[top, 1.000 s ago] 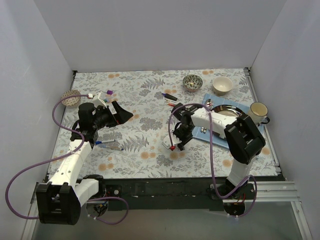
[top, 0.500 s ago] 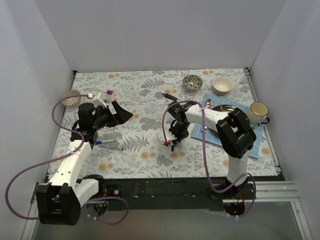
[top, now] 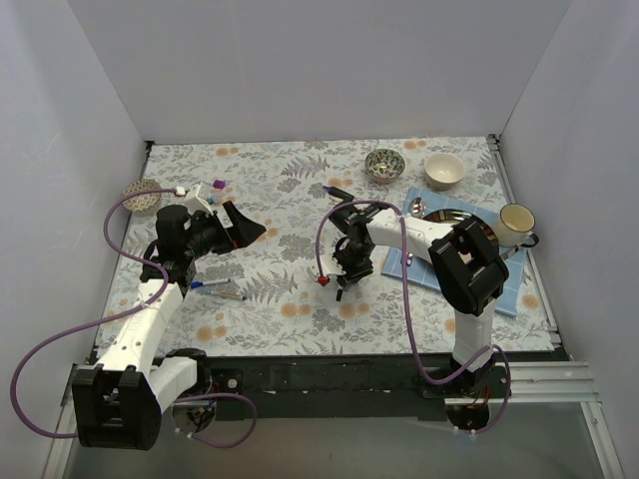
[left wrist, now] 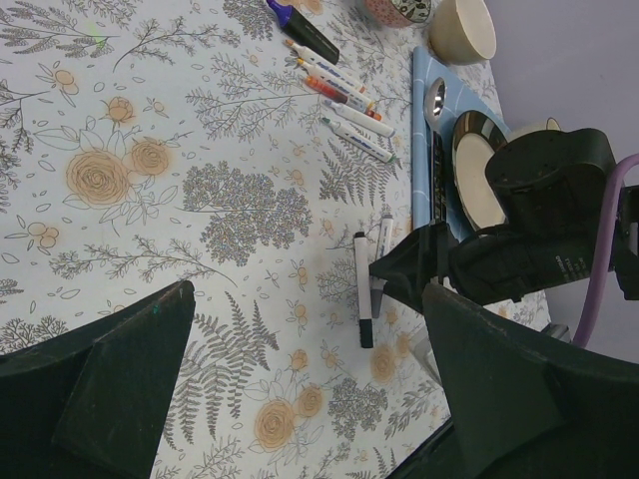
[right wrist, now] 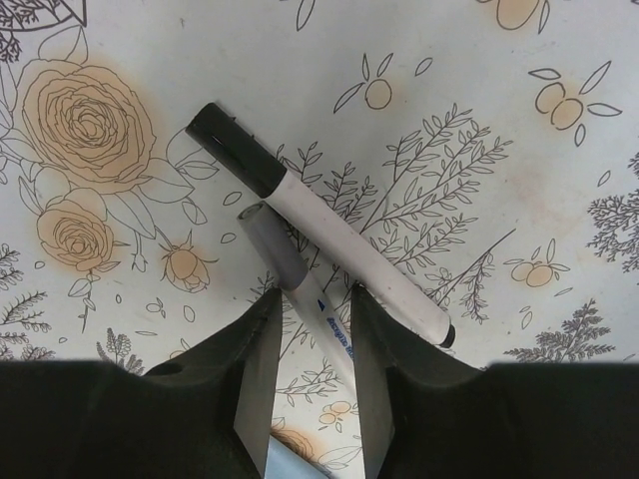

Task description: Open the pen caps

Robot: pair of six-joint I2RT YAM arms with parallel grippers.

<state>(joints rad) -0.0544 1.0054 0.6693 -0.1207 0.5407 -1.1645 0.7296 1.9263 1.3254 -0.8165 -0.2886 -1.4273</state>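
Two white-barrelled pens lie side by side on the flowered cloth. One has a black cap (right wrist: 235, 150), the other a grey cap (right wrist: 268, 242). My right gripper (right wrist: 310, 314) is open, low over the cloth, its jaws either side of the grey-capped pen's barrel with a gap on each side. It is at table centre in the top view (top: 344, 277). My left gripper (top: 240, 228) is open and empty, held above the left side. Its wrist view (left wrist: 308, 289) shows both pens (left wrist: 363, 289) and a far group of capped pens (left wrist: 339, 90). A loose purple cap (top: 219, 185) lies at the back left.
A blue mat (top: 504, 294) on the right holds a plate (top: 461, 222). A mug (top: 516, 220) and two bowls (top: 382, 163) (top: 444, 170) stand at the back right. A small patterned bowl (top: 140, 196) is far left. A pen (top: 218, 289) lies by the left arm.
My right gripper has moved a little to the left and back across the cloth. The left arm has not moved.
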